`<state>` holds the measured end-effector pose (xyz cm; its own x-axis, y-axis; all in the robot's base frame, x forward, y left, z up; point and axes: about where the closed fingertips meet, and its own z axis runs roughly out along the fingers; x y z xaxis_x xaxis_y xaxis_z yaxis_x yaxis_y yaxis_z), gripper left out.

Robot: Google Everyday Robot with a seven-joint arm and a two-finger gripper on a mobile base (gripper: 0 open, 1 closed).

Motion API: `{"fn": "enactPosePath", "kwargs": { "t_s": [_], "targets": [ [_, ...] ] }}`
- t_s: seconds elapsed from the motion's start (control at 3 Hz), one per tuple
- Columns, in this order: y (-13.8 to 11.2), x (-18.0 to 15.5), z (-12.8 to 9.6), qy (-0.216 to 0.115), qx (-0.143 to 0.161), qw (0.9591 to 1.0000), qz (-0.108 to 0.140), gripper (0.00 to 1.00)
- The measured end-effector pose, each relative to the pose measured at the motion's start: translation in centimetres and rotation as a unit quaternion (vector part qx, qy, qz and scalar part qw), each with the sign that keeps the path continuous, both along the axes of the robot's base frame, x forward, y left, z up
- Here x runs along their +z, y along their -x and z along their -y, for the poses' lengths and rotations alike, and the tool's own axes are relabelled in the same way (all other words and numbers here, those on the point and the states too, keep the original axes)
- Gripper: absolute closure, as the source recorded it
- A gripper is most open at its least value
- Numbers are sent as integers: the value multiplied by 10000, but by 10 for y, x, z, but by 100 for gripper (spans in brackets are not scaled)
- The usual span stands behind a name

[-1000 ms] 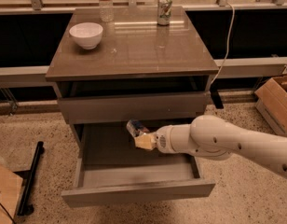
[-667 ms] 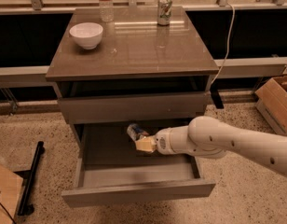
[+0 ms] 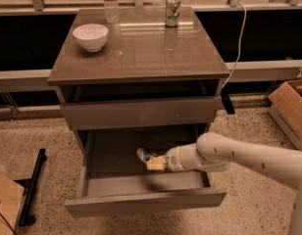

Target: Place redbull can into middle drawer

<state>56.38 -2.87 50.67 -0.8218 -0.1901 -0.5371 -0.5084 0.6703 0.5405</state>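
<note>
- Holding the redbull can (image 3: 144,155) in the gripper (image 3: 152,161): fingers clamped on it, can tilted, silver top pointing left.
- Gripper and can are inside the pulled-out middle drawer (image 3: 146,202), over its floor near mid-width; can't tell if the can touches the floor.
- Arm (image 3: 239,156) reaches in from the right.
- On the cabinet top (image 3: 141,53): bowl (image 3: 90,36) front-left, bottle (image 3: 110,4) and green can (image 3: 173,11) at the back.

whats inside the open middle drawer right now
The redbull can, tilted, held by the gripper, which reaches into the middle drawer from the right. The arm covers the floor beneath it, and the drawer's back lies in shadow.
</note>
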Motion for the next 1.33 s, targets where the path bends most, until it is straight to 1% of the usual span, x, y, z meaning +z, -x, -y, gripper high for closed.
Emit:
{"fn": "enactPosePath", "kwargs": {
  "t_s": [0.33,0.67,1.0,1.33],
  "targets": [
    [-6,-56,13,-178,-22,9995,-279,100],
    [-8,-112,27,-226,-68,9978,-617,100],
    [-17,-150,45,-98,-227,9964,-809,74],
    [-17,-150,45,-98,-227,9964,-809,51]
  ]
}}
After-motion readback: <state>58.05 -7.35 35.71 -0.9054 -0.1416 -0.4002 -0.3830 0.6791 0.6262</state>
